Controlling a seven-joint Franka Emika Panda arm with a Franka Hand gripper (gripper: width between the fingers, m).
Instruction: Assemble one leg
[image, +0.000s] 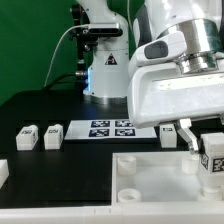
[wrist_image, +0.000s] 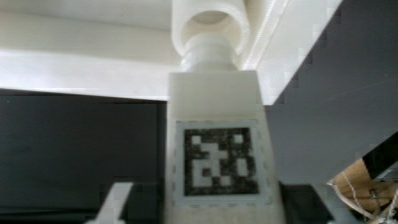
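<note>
My gripper (image: 204, 150) is shut on a leg (image: 213, 162), a white block with a black-and-white tag, at the exterior view's right. It holds the leg over the right end of the big white panel (image: 120, 178). In the wrist view the leg (wrist_image: 219, 120) fills the middle between my fingers (wrist_image: 121, 200), with its round peg end (wrist_image: 210, 35) pointing at the white panel (wrist_image: 89, 60). I cannot tell whether the peg touches the panel. Two more legs (image: 27, 136) (image: 53, 136) stand at the left, and one (image: 170, 133) stands right of the marker board.
The marker board (image: 112, 129) lies on the black table behind the panel. A white robot base (image: 105, 70) with cables stands at the back. A small white part (image: 3, 172) sits at the left edge.
</note>
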